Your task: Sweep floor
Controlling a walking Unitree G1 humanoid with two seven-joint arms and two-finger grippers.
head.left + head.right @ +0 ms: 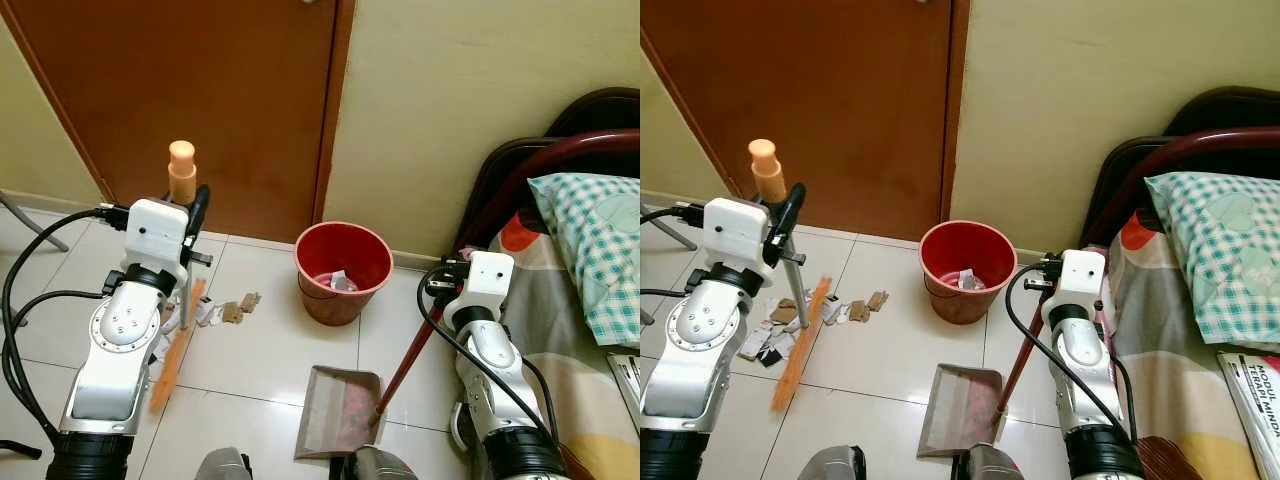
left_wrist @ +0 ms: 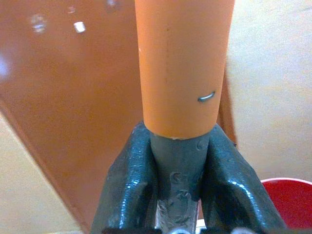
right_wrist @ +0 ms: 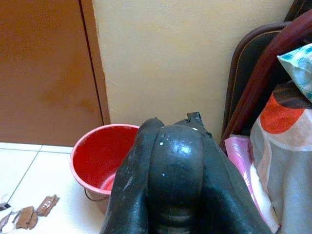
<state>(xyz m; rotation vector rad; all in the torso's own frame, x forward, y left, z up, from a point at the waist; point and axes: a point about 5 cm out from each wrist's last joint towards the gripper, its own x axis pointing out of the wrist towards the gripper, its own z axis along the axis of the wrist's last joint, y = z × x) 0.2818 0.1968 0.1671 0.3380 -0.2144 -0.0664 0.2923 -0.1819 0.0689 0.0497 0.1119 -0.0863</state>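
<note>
Gripping the broom with the left gripper and the dustpan handle with the right gripper, both clenched; scraps are lying left of the red bucket, so I'd be dragging them slowly panward.

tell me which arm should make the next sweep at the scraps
Left. The left gripper already clamps the broom, whose bristles lie right beside the scraps. The right gripper holds the dustpan handle, farther from them.
</note>
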